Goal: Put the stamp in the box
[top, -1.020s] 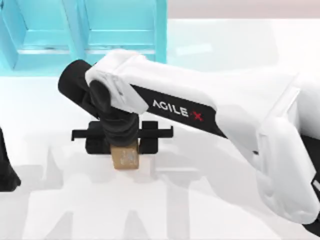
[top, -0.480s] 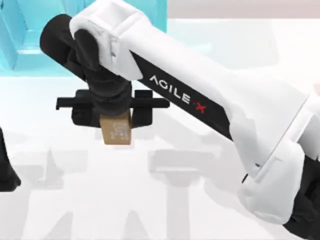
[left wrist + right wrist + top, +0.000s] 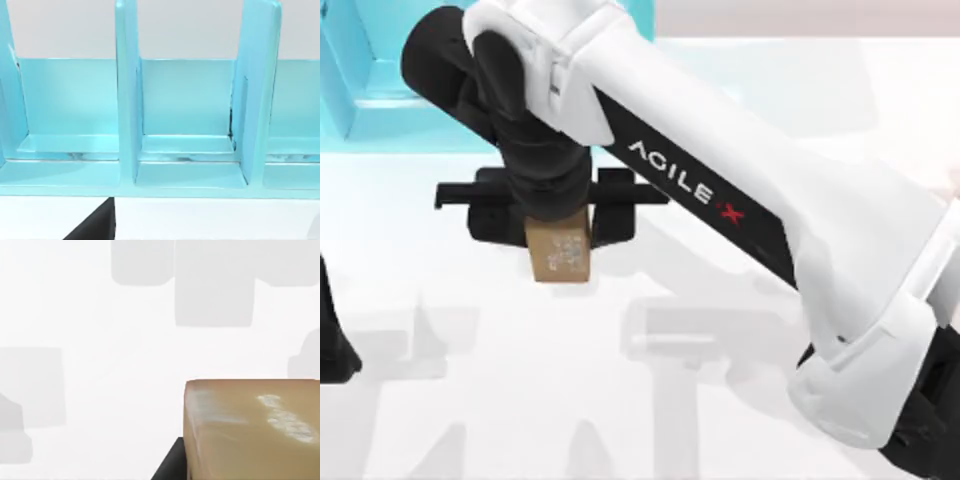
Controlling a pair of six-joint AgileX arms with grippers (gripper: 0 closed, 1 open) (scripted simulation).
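Carry in hand, not yet the drop. Right gripper (image 3: 558,225) closed on the stamp (image 3: 559,251), one black finger (image 3: 616,208) on each side of the tan block, whitish markings facing up toward the top camera. Held clear of the white table (image 3: 720,400) — the drifting shadows under it suggest some height, though how much cannot be told. In the right wrist view, the stamp (image 3: 252,429) looms close with bare table beyond.

Relative to the box (image 3: 360,90), the turquoise compartmented one at the table's far left corner: stamp just short of its front edge and off toward the near side, not yet over any compartment. Left wrist view looks straight into that box (image 3: 190,150), upright dividers (image 3: 126,90) splitting it into bays.

To do this well:
- Keep the squeeze steady; a block this small, held by two faces, could twist if jolted.
- Hold height until past the front lip — dropping early risks clipping the rim.
- Aim for the middle of one bay, away from the dividers, so the wide finger bar does not strike a wall.
- Lower before letting go; release only once the block is inside the walls.

Left arm (image 3: 335,340) parked at the table's left edge, well nearer than the box; finger state cannot be told.
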